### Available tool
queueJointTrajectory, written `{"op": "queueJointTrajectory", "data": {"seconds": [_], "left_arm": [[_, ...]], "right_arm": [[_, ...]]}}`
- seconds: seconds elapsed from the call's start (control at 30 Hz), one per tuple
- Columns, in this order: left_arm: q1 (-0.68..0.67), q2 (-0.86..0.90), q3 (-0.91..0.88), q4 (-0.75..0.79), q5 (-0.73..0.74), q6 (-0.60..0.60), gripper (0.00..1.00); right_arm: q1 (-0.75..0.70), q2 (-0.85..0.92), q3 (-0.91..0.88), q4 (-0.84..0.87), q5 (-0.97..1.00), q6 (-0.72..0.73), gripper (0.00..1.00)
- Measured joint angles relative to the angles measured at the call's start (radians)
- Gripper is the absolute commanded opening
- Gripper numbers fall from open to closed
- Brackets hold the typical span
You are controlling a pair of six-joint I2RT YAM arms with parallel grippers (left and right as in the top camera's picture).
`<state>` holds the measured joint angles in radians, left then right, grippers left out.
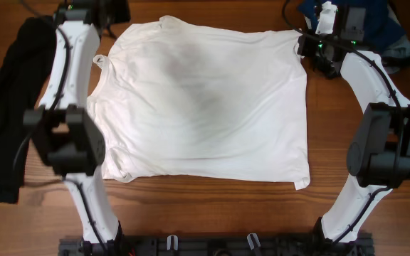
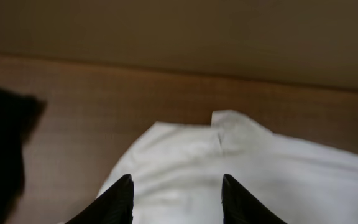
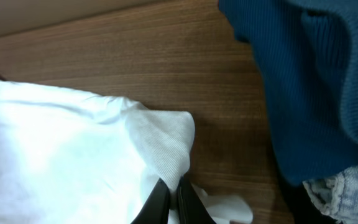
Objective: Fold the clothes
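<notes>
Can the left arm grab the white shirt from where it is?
Probably yes. The left gripper is open right over an edge of the white shirt, and nothing seems to sit between them.

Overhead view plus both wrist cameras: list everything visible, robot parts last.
white T-shirt: one, white, spread flat at the table's centre.
black garment: one, black, bunched along the table edge beside the left arm.
blue garment: one, dark blue, far corner past the right gripper.
denim piece: one, pale blue, against the blue garment, mostly out of frame.
table: one, brown wood, under everything.
left gripper: one, black fingers, open over the shirt's far left corner.
right gripper: one, black fingers, shut on the shirt's far right corner.
</notes>
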<state>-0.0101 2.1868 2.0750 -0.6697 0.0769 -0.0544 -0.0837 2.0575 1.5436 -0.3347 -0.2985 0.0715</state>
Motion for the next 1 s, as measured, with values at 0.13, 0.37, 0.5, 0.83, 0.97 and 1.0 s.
{"op": "queueJointTrajectory", "data": {"seconds": [0.13, 0.37, 0.5, 0.83, 0.97, 1.0], "left_arm": [[0.0, 0.215, 0.111, 0.161, 0.012, 0.041, 0.64], [0.0, 0.394, 0.112, 0.274, 0.077, 0.057, 0.66], [0.0, 0.407, 0.113, 0.302, 0.116, 0.058, 0.67], [-0.024, 0.447, 0.114, 0.327, 0.195, 0.119, 0.71], [-0.027, 0.455, 0.114, 0.356, 0.199, 0.191, 0.55], [-0.027, 0.465, 0.114, 0.372, 0.19, 0.209, 0.43]], "right_arm": [[0.0, 0.0, 0.0, -0.018, 0.0, -0.011, 0.04], [0.0, 0.0, 0.0, -0.029, 0.005, -0.029, 0.04], [0.0, 0.0, 0.0, -0.028, 0.008, -0.032, 0.04], [0.0, 0.0, 0.0, -0.028, 0.02, -0.032, 0.04], [0.0, 0.0, 0.0, -0.027, 0.02, -0.032, 0.05], [0.0, 0.0, 0.0, -0.026, 0.02, -0.032, 0.04]]}}
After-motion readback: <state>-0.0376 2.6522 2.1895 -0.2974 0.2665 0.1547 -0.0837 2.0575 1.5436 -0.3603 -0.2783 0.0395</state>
